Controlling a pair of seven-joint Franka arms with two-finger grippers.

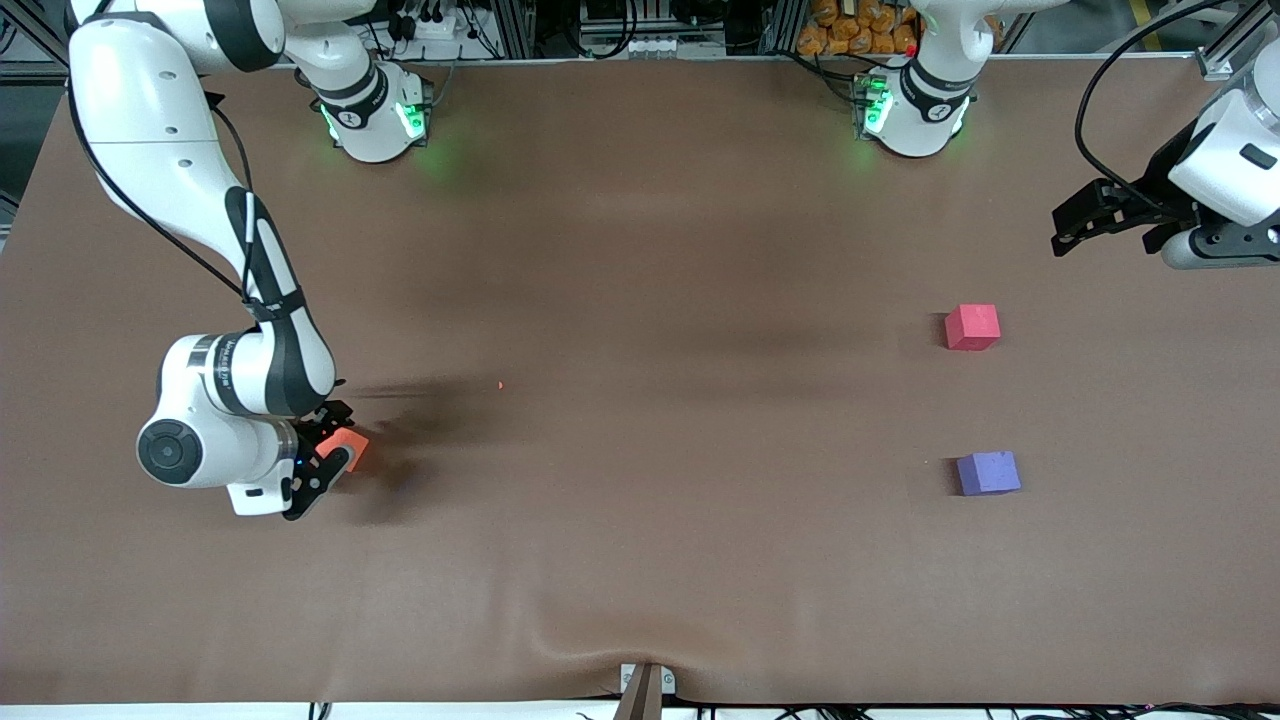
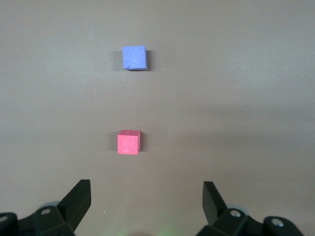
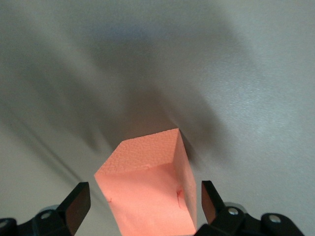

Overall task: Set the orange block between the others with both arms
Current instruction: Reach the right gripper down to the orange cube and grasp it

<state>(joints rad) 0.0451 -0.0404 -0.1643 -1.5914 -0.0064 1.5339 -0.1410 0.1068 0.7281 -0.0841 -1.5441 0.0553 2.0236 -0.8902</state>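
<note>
The orange block [image 1: 350, 441] [image 3: 147, 196] rests on the brown table toward the right arm's end. My right gripper [image 1: 338, 438] [image 3: 143, 201] is down around it, open, with a finger on each side and a small gap showing at both. The others stand toward the left arm's end: a pinkish-red cube [image 1: 972, 327] [image 2: 129, 142] and, nearer the front camera, a purple-blue cube [image 1: 988, 473] [image 2: 134, 58], with bare cloth between them. My left gripper [image 1: 1062, 232] [image 2: 146, 196] hangs open and empty in the air over the cloth at that end.
The arms' round white bases [image 1: 375, 120] [image 1: 915, 115] stand along the table's back edge. A small bracket [image 1: 645, 685] sits at the front edge where the brown cloth [image 1: 640, 450] wrinkles. A tiny red speck [image 1: 500, 384] lies on the cloth.
</note>
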